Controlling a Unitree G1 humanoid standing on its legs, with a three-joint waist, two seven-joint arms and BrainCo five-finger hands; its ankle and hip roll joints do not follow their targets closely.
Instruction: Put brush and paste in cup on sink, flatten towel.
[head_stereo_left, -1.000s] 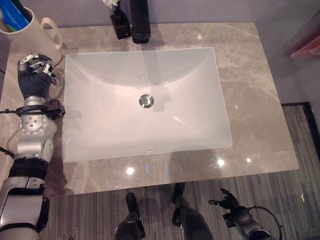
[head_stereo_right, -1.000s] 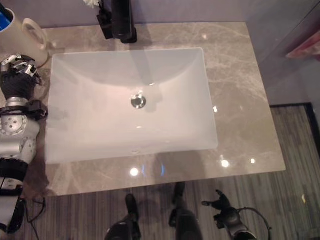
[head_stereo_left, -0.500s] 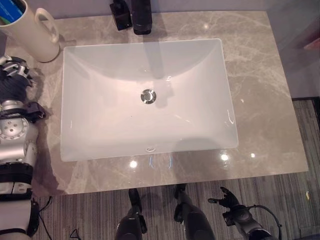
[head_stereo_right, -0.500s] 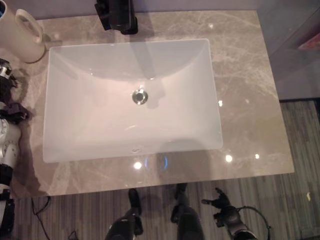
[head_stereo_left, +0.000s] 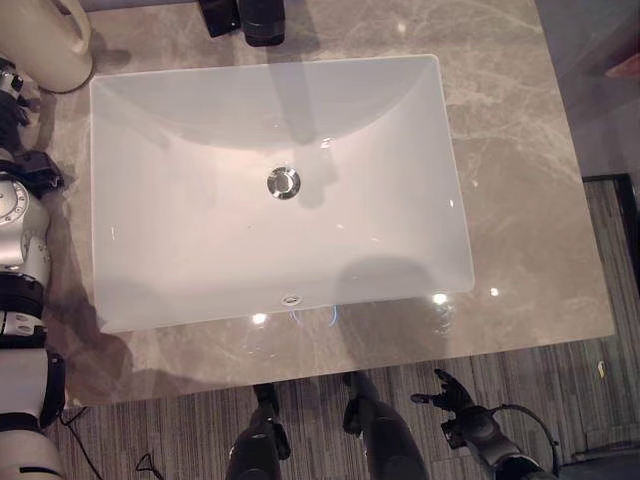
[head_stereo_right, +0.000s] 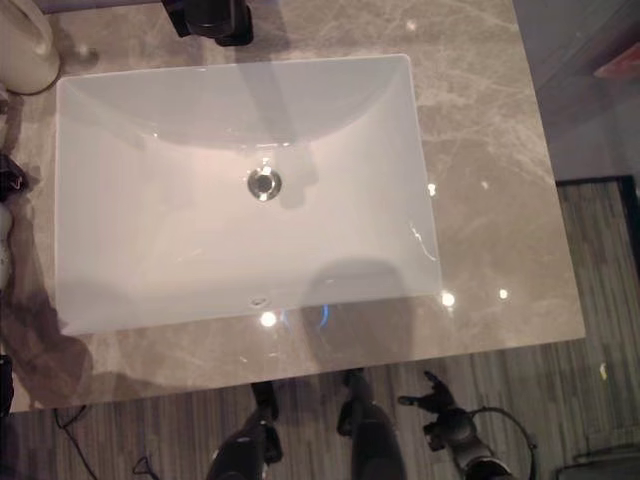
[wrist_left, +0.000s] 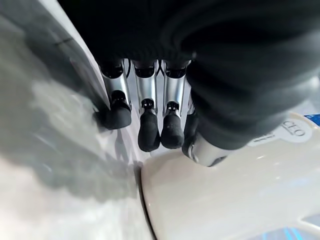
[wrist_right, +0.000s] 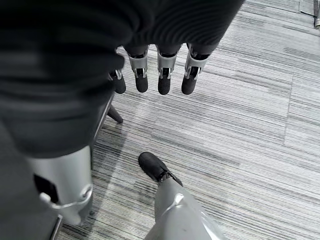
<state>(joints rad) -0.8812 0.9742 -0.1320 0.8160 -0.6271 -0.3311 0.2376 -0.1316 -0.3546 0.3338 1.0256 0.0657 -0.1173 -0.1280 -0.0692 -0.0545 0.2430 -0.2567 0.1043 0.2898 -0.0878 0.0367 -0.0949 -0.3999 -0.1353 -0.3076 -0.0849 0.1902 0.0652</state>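
Beside sink (head_stereo_left: 270, 190): cup (head_stereo_left: 45, 40); faucet (head_stereo_left: 262, 18) behind basin.

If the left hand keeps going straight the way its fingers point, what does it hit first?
Most likely the cream cup: the left hand has its fingers curled, tips close beside the cup's wall on the marble counter. Contact can't be judged for certain.

A: Where do the two eye views look from?
B: From overhead, straight down on the sink (head_stereo_left: 280, 190) and counter (head_stereo_left: 520, 200); both share the basin.
A: And the wrist views?
B: The left sits very close behind the left hand (wrist_left: 150, 120), facing the cup (wrist_left: 225, 195). The right looks past the right hand (wrist_right: 155, 75) to the floor (wrist_right: 240, 125).
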